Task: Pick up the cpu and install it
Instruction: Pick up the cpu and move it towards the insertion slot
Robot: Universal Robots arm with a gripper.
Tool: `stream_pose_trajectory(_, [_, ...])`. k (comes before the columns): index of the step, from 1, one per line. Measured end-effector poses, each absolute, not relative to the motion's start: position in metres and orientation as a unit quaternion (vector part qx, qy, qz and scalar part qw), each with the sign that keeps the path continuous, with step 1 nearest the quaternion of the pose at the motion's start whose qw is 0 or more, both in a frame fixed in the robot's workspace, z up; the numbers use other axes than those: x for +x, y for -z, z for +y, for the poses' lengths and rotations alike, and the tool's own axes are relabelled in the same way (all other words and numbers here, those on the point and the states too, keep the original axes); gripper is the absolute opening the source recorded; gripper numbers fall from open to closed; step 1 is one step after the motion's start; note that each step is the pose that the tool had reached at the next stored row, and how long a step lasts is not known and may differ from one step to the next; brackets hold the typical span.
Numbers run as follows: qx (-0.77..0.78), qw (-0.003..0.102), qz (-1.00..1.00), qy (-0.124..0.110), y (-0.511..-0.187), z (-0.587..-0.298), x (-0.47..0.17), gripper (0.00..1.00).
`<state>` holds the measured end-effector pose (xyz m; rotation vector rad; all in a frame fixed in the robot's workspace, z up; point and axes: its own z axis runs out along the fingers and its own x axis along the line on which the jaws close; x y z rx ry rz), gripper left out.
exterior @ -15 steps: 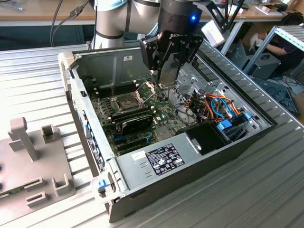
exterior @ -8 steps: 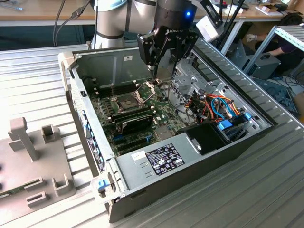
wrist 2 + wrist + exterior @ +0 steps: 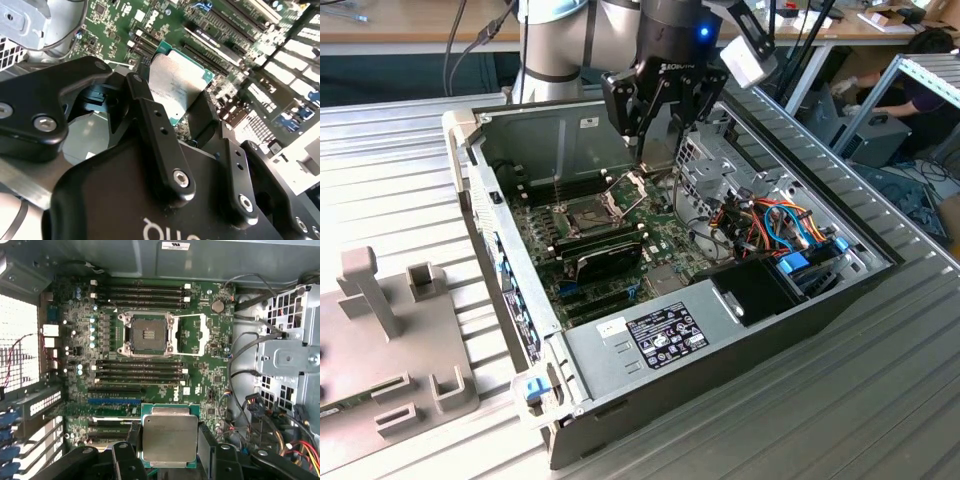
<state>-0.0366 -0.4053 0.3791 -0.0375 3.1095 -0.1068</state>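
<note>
my fingers pinch the cpu by two edges, in the exterior view's upper middle, above the motherboard. carrying step, i judge; the open socket calls for level, squared alignment.

The cpu: small square chip, green rim, flat silver-grey lid. Clamped on two opposite edges by the gripper, aloft above the motherboard, lid upward.

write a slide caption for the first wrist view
End effector gripping the cpu by its edges over the motherboard, with the socket open and empty.
</note>
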Motion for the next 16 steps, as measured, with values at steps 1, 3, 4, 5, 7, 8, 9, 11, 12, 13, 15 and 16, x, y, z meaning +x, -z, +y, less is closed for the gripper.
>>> stream_pose_trajectory(1, [-0.012,0.015,0.999,0.034,-0.377,-0.404,-0.037,0.55])
stream_pose_trajectory(3, [-0.012,0.015,0.999,0.034,-0.374,-0.401,-0.037,0.55])
stream_pose_trajectory(4, [-0.012,0.015,0.999,0.034,-0.372,-0.399,-0.037,0.55])
stream_pose_trajectory(5, [-0.012,0.015,0.999,0.033,-0.371,-0.397,-0.037,0.55])
stream_pose_trajectory(7, [-0.012,0.015,0.999,0.032,-0.367,-0.393,-0.037,0.55])
stream_pose_trajectory(8, [-0.012,0.015,0.999,0.032,-0.367,-0.391,-0.038,0.55])
stream_pose_trajectory(9, [-0.012,0.015,0.999,0.031,-0.365,-0.388,-0.038,0.55])
stream_pose_trajectory(11, [-0.012,0.015,0.999,0.031,-0.362,-0.381,-0.04,0.55])
stream_pose_trajectory(12, [-0.012,0.015,0.999,0.031,-0.361,-0.379,-0.04,0.55])
stream_pose_trajectory(13, [-0.012,0.015,0.999,0.031,-0.359,-0.376,-0.041,0.55])
stream_pose_trajectory(15, [-0.012,0.015,0.999,0.031,-0.356,-0.37,-0.043,0.55])
stream_pose_trajectory(16, [-0.012,0.015,0.999,0.031,-0.355,-0.368,-0.044,0.55])
